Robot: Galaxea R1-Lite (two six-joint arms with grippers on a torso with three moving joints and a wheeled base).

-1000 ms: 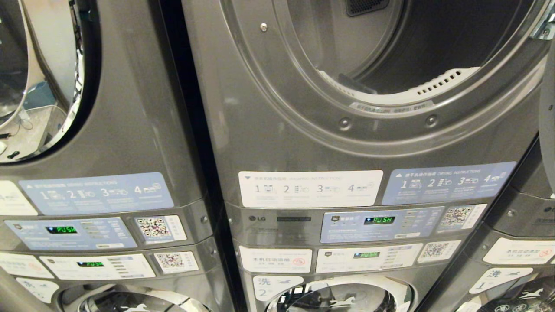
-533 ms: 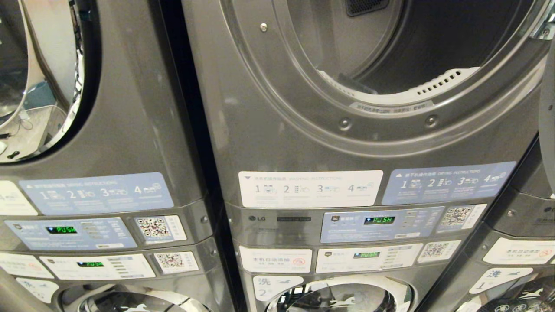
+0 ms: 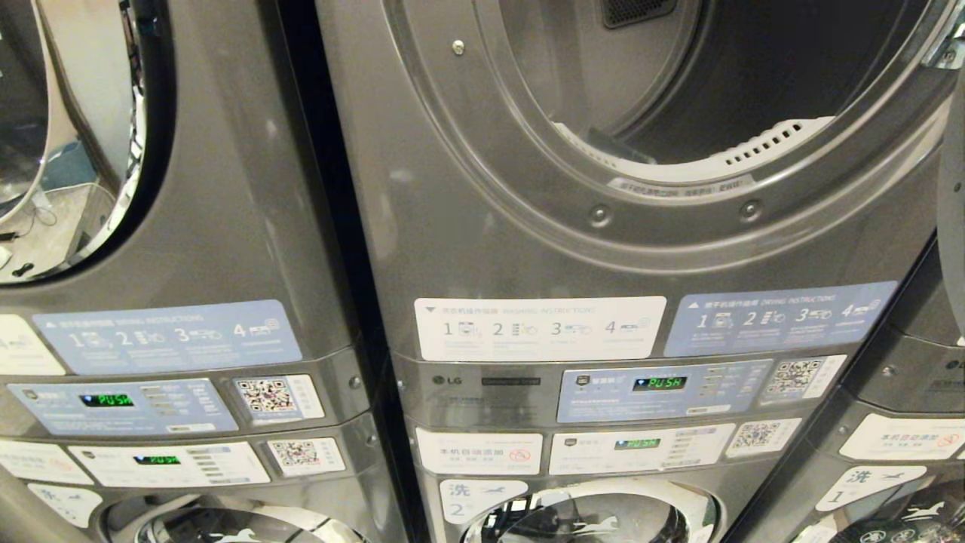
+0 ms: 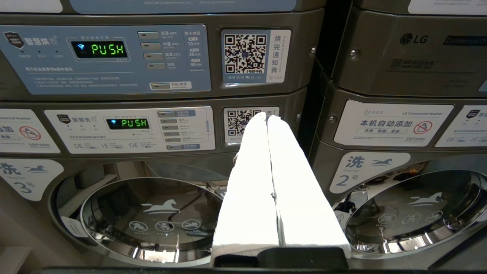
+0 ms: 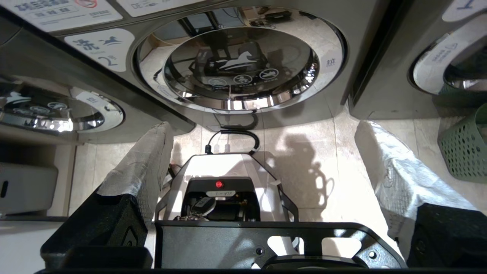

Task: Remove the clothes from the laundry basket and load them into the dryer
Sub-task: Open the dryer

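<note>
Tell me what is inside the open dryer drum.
The visible part of the dryer drum holds no clothes: only bare metal wall, a dark vent grille and the perforated white lint filter. Its upper part lies outside the view.

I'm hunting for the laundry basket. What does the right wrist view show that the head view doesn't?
Only the right wrist view: the green basket on the tiled floor, the robot's base, and the open, empty right gripper.
Only the head view: the open dryer drum, with no clothes visible, and the control panels.
Both: washer door 2.
</note>
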